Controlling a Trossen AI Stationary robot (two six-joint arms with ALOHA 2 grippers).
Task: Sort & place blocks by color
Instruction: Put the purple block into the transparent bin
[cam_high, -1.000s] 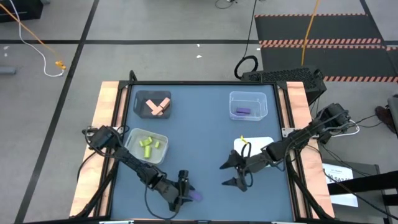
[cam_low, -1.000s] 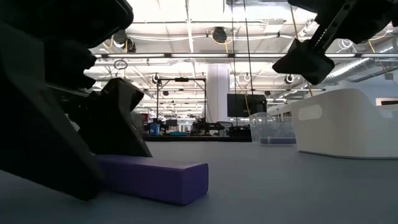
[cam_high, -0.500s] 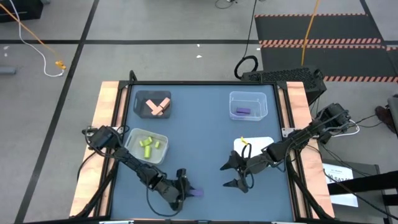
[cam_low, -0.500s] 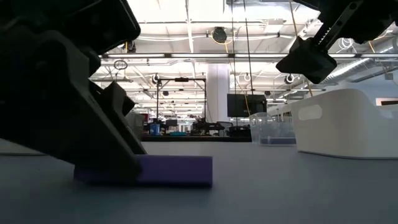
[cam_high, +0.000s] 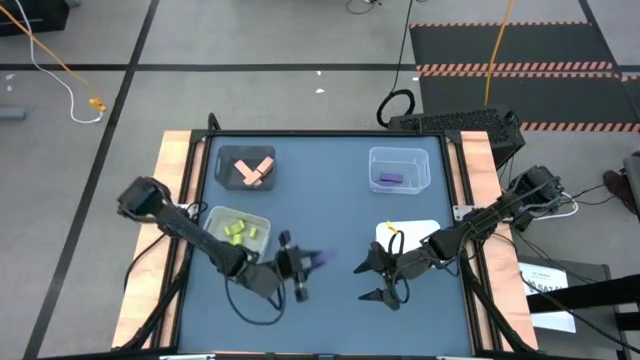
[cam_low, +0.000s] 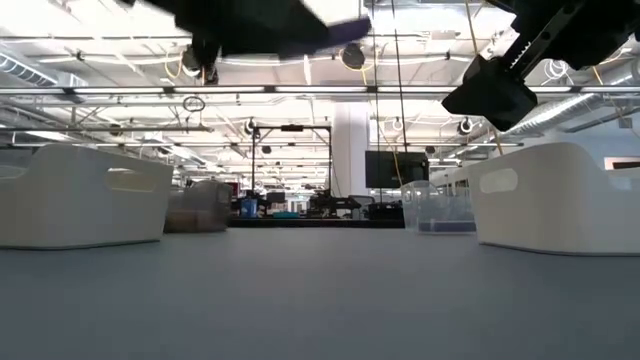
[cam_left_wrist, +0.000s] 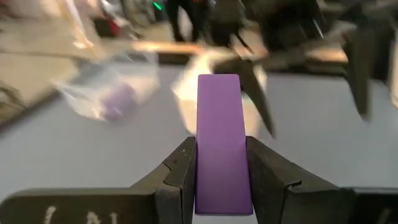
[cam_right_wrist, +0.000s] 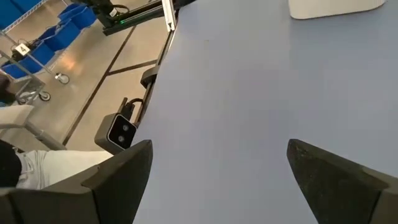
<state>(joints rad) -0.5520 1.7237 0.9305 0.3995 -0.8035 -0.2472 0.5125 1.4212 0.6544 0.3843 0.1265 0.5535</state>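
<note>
Grey-blue worktop (cam_high: 330, 210) sits on concrete floor (cam_high: 250, 40). Left fingers (cam_left_wrist: 180, 171) pinch a purple bar (cam_left_wrist: 222, 143), seemingly lifted; right fingers (cam_right_wrist: 118, 171) spread.

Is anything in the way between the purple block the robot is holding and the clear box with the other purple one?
Nothing visible. The left gripper holds the purple bar block above bare table, and the clear plastic bin lies beyond open tabletop.

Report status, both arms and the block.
Left end effector clamped on purple rectangular block, lifted. Right end effector open, idle above table. Nothing obstructing.
</note>
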